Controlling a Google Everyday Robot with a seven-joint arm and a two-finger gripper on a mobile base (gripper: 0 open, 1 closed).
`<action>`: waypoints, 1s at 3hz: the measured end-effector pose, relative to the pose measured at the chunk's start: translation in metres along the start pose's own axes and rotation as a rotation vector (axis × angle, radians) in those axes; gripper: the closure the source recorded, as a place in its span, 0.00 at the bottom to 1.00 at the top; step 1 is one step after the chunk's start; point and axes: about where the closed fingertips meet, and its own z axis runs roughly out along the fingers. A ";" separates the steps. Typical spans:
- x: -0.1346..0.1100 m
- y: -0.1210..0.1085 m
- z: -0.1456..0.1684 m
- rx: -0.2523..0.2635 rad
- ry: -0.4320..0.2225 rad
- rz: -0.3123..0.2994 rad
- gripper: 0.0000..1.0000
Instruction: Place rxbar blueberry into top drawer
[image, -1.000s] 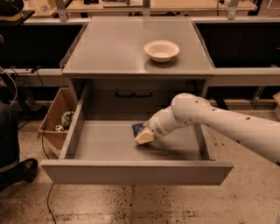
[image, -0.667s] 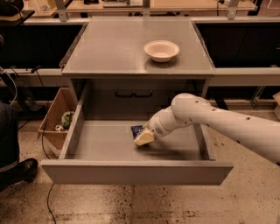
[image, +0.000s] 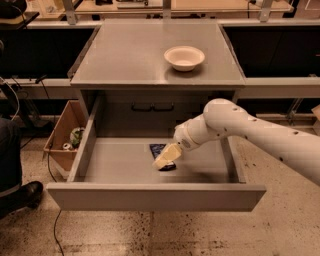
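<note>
In top drawer (image: 150, 196): jaws over rxbar blueberry (image: 157, 148) | bowl (image: 184, 57) on countertop (image: 125, 55)

One camera, set high in front of the open drawer (image: 155, 196), looking forward and down. Medium range: the drawer fills mid-frame, tabletop (image: 130, 55) beyond it, floor (image: 150, 235) along the bottom. The arm (image: 260, 135) crosses from the right edge, and the gripper (image: 166, 156) sits near centre, inside the drawer, over the bar (image: 157, 148).

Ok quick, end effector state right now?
End effector: down in the top drawer, at the rxbar blueberry; open or closed cannot be told.
</note>
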 end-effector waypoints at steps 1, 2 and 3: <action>-0.014 0.004 -0.039 -0.063 -0.098 0.027 0.00; -0.034 0.012 -0.111 -0.130 -0.225 0.021 0.00; -0.066 0.024 -0.171 -0.156 -0.293 -0.043 0.00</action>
